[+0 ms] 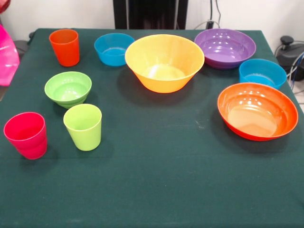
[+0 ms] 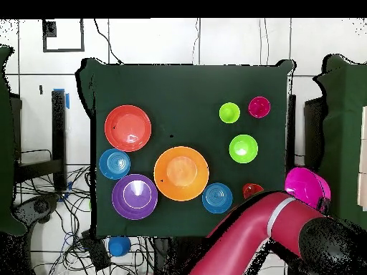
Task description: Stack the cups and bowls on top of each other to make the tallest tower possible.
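Observation:
All cups and bowls stand apart, none on another. The orange cup (image 1: 64,46), lime green cup (image 1: 83,126) and pinkish red cup (image 1: 26,135) stand upright on the left. The small green bowl (image 1: 68,88) sits between them. The big yellow-orange bowl (image 1: 164,61) is at the centre back, between a small blue bowl (image 1: 114,49) and the purple bowl (image 1: 225,47). A second blue bowl (image 1: 262,72) and the red-orange bowl (image 1: 257,110) are on the right. The big pink bowl (image 1: 6,54) hangs tilted off the table's left edge, under the red arm (image 2: 251,229). The gripper itself is hidden.
The dark green tablecloth (image 1: 156,180) covers the table. The arm reaches over the table corner next to the orange cup (image 2: 252,190). Cables and a small blue object (image 2: 119,245) lie on the floor beside the table.

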